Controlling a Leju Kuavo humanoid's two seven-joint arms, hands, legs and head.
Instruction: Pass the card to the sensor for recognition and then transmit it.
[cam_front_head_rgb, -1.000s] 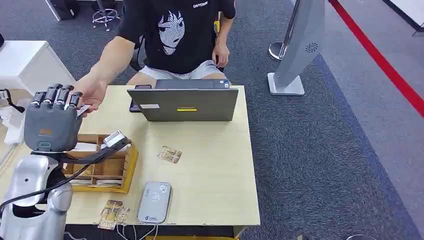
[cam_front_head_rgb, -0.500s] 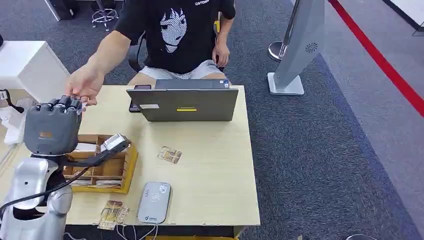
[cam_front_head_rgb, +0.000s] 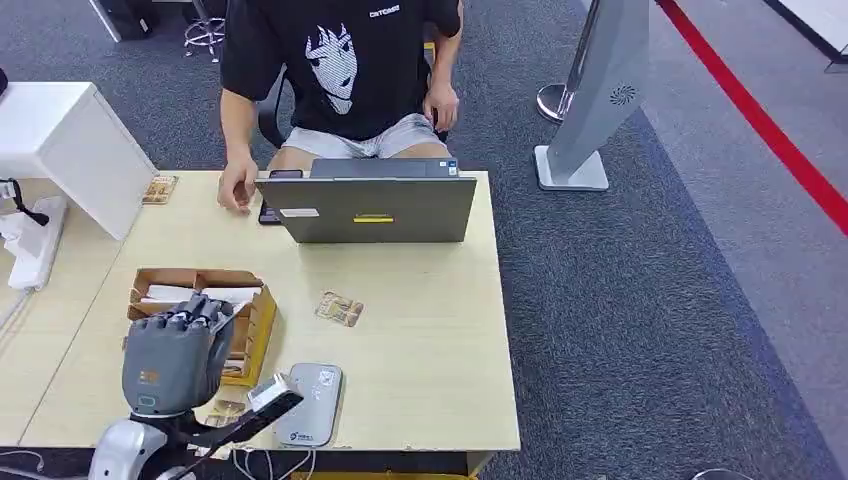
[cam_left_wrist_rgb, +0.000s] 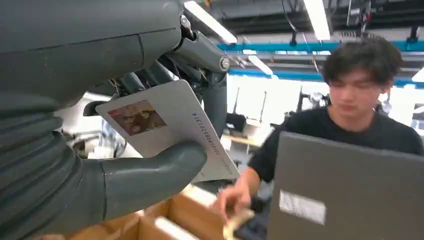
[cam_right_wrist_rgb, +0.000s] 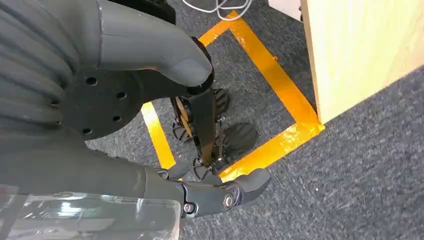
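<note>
My left hand (cam_front_head_rgb: 176, 358) hangs well above the front of the cardboard box (cam_front_head_rgb: 150, 279), its back to the head camera. In the left wrist view a white card (cam_left_wrist_rgb: 172, 131) with a small photo is pinched between the thumb and fingers of that hand (cam_left_wrist_rgb: 65, 125). The grey card sensor (cam_front_head_rgb: 310, 403) lies flat near the table's front edge, just right of this hand. My right hand (cam_right_wrist_rgb: 150, 150) hangs beside the table over the carpet, fingers apart and holding nothing. A person sits behind the laptop (cam_front_head_rgb: 370, 208), one hand (cam_front_head_rgb: 238, 188) resting by its left corner.
Loose cards lie mid-table (cam_front_head_rgb: 340, 309), at the front edge (cam_front_head_rgb: 226, 422) and at the far left (cam_front_head_rgb: 160, 188). A white cabinet (cam_front_head_rgb: 70, 140) stands at the left. Yellow floor tape (cam_right_wrist_rgb: 280, 90) marks the carpet beside the table leg.
My left hand has dropped from up near the person's outstretched hand to well above the box. The person's arm has pulled back to the laptop. A card now lies at the table's far left.
</note>
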